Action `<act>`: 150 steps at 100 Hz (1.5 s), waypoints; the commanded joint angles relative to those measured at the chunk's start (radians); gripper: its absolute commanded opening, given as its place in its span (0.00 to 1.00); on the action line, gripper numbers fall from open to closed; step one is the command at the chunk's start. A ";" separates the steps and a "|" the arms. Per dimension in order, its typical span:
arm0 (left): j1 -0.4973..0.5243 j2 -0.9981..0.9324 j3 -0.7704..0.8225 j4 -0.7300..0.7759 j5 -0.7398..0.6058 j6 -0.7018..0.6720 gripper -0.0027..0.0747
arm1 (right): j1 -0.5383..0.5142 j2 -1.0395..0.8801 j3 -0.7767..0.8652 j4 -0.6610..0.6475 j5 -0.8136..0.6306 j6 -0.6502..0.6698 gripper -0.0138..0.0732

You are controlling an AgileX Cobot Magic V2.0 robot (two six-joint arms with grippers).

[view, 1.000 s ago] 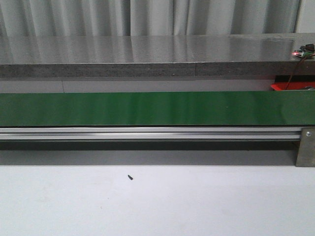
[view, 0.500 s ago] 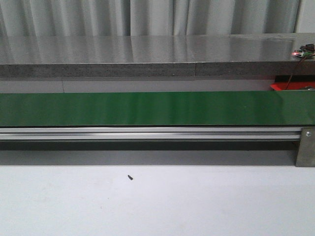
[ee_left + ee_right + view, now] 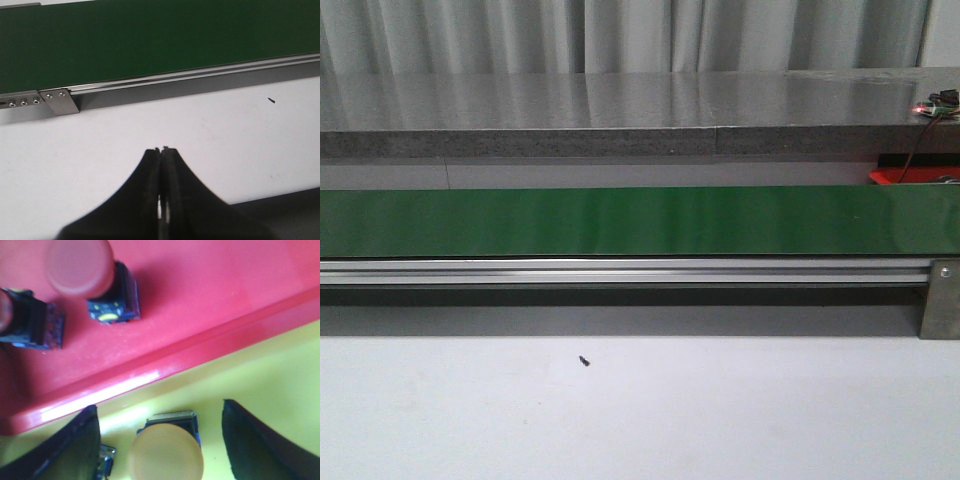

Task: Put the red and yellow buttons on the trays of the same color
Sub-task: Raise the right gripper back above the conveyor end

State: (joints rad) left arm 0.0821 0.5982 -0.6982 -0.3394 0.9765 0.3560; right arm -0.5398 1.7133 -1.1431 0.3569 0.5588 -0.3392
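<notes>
Between your right gripper's (image 3: 161, 440) wide-open, empty jaws a yellow-capped push button (image 3: 166, 455) sits on the glossy yellow plastic tray (image 3: 270, 375) beside the red tray (image 3: 200, 295), so lift straight up without brushing it, left gripper (image 3: 162, 150) closed on nothing.

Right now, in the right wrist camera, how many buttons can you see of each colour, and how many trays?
Red buttons: 2, both on the red tray
Yellow buttons: 1, on the yellow tray
Trays: 2
Total: 5 things. A further part at the lower edge is too cut off to identify.
</notes>
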 commanded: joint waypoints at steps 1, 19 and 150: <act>-0.008 0.002 -0.024 -0.029 -0.051 0.002 0.01 | 0.006 -0.092 -0.019 0.015 -0.011 -0.007 0.76; -0.008 0.002 -0.024 -0.029 -0.051 0.002 0.01 | 0.076 -0.181 -0.019 -0.016 0.004 -0.011 0.66; -0.008 0.002 -0.024 -0.031 -0.084 0.002 0.01 | 0.505 -0.858 0.460 -0.035 -0.268 -0.010 0.08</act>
State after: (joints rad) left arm 0.0821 0.5982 -0.6982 -0.3394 0.9562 0.3560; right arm -0.0399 0.9182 -0.6933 0.3098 0.3772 -0.3414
